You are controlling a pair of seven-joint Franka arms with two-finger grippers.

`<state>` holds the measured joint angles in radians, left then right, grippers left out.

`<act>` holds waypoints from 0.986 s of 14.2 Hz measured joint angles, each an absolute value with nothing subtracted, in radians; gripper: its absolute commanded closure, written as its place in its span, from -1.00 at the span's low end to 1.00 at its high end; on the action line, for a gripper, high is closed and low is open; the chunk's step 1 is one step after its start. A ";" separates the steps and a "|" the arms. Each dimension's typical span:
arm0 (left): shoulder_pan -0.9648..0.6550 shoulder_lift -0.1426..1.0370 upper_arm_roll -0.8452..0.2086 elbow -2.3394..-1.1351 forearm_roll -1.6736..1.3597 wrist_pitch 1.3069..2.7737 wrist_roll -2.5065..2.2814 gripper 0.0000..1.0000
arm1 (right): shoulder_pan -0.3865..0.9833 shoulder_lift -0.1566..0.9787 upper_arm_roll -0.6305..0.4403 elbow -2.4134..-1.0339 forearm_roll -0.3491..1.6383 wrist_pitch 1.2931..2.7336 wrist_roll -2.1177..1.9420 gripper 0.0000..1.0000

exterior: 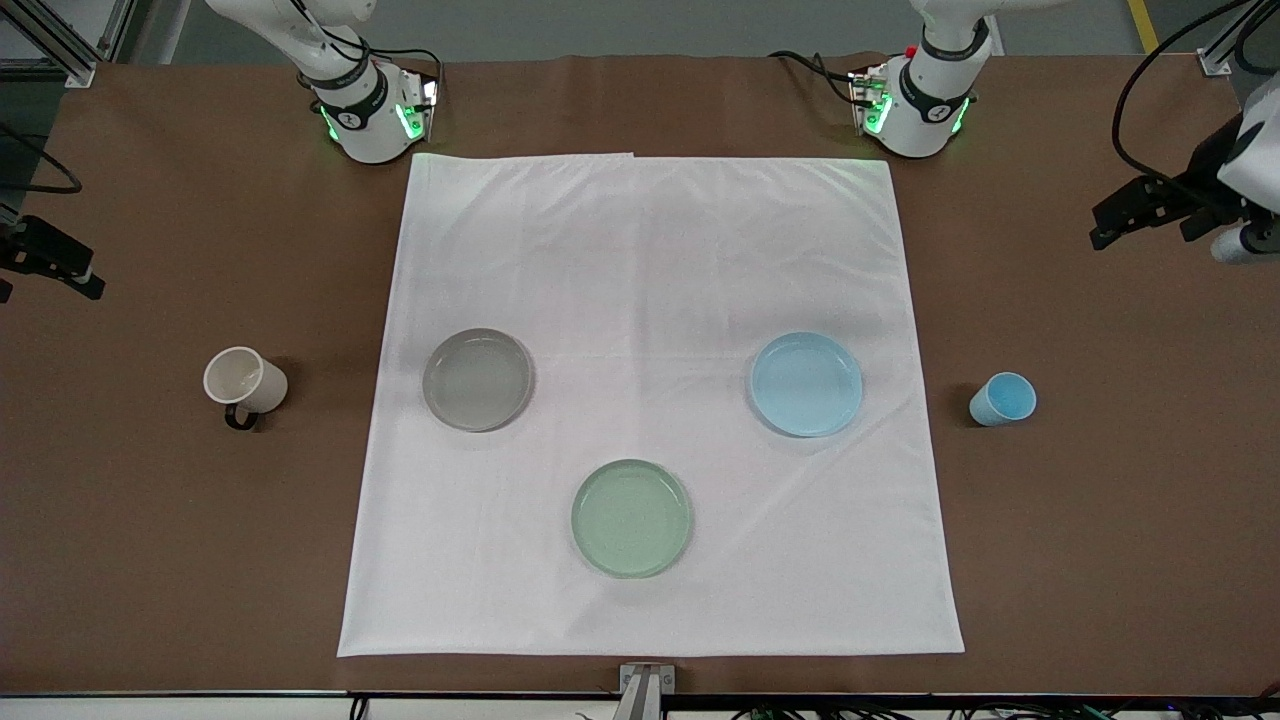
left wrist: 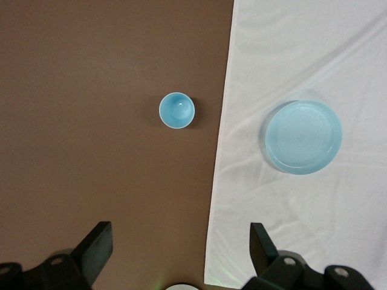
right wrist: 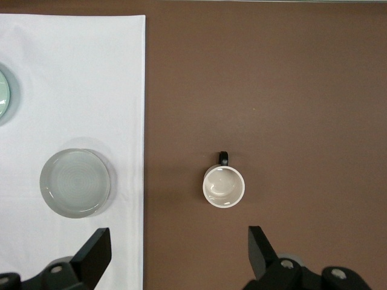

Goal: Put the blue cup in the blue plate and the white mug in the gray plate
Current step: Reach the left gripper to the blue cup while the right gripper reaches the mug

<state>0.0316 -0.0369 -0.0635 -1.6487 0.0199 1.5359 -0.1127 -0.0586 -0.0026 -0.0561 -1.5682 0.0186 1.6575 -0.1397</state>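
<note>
waiting on the bare brown worktop (exterior: 150, 550), the blue cup (exterior: 1003, 399) stands upright beside the blue plate (exterior: 806, 384), the white mug (exterior: 244, 380) beside the gray plate (exterior: 478, 379). both look light, stiff and likely slick; you'd best pinch each across its rim, clear of the mug's dark handle (right wrist: 223, 158). the left tool (left wrist: 179, 249) hangs spread wide above the cup, the right tool (right wrist: 178, 251) spread wide above the mug.
</note>
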 measured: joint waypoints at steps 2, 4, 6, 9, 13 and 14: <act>0.047 0.033 -0.061 -1.659 0.039 1.589 -0.107 -1.00 | -0.059 0.000 -0.056 -1.568 0.019 1.657 -0.140 -1.00; 0.048 0.087 -0.061 -1.716 0.086 1.711 -0.106 -1.00 | -0.059 0.006 -0.056 -1.568 0.019 1.657 -0.140 -1.00; 0.062 0.116 -0.061 -1.827 0.097 1.884 -0.107 -1.00 | -0.058 0.016 -0.056 -1.568 0.019 1.657 -0.140 -1.00; 0.121 0.161 -0.061 -1.978 0.097 2.121 -0.106 -0.93 | -0.063 0.032 -0.062 -1.567 0.019 1.658 -0.142 -1.00; 0.160 0.282 -0.061 -2.056 0.097 2.334 -0.106 -0.56 | -0.066 0.127 -0.065 -1.571 0.010 1.668 -0.143 -1.00; 0.168 0.314 -0.061 -2.059 0.097 2.372 -0.106 -0.43 | -0.067 0.170 -0.066 -1.573 -0.004 1.696 -0.143 -1.00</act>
<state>0.1681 0.3144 -0.0612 -2.0592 0.0973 2.3716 -0.1061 -0.0669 0.1697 -0.0656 -1.5726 -0.0035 1.6965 -0.1426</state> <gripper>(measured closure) 0.106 0.000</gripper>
